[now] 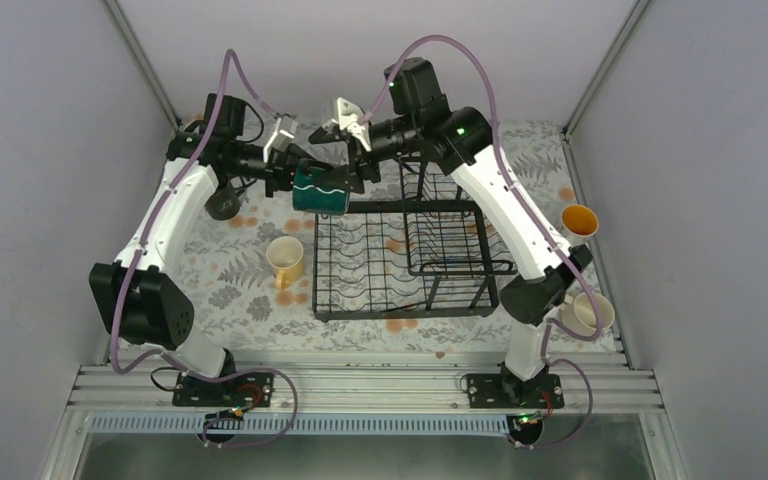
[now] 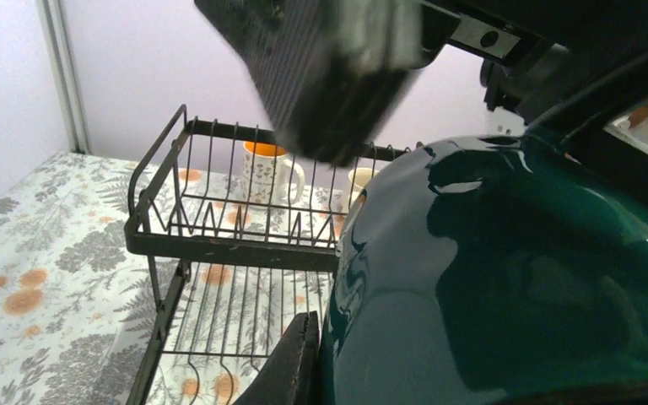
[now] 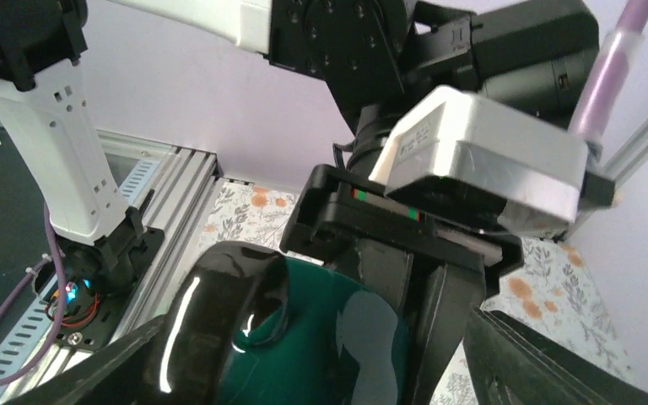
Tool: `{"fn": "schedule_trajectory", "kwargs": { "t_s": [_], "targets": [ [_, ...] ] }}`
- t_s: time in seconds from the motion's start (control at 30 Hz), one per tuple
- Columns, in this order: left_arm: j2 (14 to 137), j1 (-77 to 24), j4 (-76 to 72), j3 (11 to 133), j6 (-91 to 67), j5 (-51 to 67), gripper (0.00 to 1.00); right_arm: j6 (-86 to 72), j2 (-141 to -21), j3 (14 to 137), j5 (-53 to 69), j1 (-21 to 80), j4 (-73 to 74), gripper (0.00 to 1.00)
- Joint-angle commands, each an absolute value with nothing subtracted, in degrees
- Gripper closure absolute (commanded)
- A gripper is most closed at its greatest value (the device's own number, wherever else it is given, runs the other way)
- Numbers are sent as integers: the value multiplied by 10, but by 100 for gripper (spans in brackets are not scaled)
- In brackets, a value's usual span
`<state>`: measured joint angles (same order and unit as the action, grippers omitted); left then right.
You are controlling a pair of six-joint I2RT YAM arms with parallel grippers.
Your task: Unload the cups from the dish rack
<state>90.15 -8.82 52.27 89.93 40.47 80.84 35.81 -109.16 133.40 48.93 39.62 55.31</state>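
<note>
While both arms crowd onto one cup, the handover itself is the weak point. The dark teal-green mug [image 1: 318,194] hangs in the air over the far left corner of the dish rack [image 1: 405,313], with the left gripper [image 1: 290,178] clamped across its body and the right gripper [image 1: 346,176] opening on the other side. The right wrist view shows its fingers [image 3: 93,375] spread wide with the mug between them, but I cannot tell whether they bear on it. If one side lets go before the other has a firm hold, the glossy glaze will likely slip and the mug would drop onto the wire or the table. If both pull at once, it may twist, or the crowded fingers may knock together. The other four cups stand off the rack: the black mug [image 1: 224,207] and pale yellow mug [image 1: 285,260] to its left, the tall white mug [image 1: 579,221] and cream-white mug [image 1: 588,312] to its right, so a careless set-down could bump one. The table [image 1: 220,285] wears a cloth printed with grey leaves and orange flowers. Plain pale walls [image 1: 50,120] close it in, and an aluminium rail [image 1: 360,385] carries the arm bases.
</note>
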Motion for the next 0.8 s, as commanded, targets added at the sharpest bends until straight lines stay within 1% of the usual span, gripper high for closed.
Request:
{"fn": "schedule_trajectory", "kwargs": {
  "t_s": [0.0, 0.03, 0.13, 0.2, 0.23, 0.33, 0.5, 0.63, 0.77],
  "targets": [
    [854, -84, 573, 939, 448, 911, 98, 379, -1049, 1253, 403, 387, 501, 6],
    [851, -83, 577, 940, 452, 907, 98, 378, -1044, 1244, 391, 387, 498, 1],
    [854, -76, 629, 954, 495, 890, 98, 389, -1020, 1216, 365, 387, 497, 0],
    [874, -72, 743, 992, 595, 876, 98, 390, -994, 1179, 354, 384, 478, 0],
    [887, -71, 773, 1006, 615, 873, 98, 390, -979, 1159, 350, 384, 468, 0],
    [896, -70, 778, 1002, 616, 861, 98, 394, -957, 1122, 338, 383, 458, 0],
    [901, -52, 778, 1004, 627, 805, 98, 419, -917, 1112, 337, 380, 503, 0],
    [879, -32, 778, 1002, 643, 683, 98, 454, -877, 1086, 323, 380, 551, 0],
    [853, 11, 778, 1007, 658, 558, 98, 479, -834, 1029, 280, 380, 568, 0]
  ]
}}
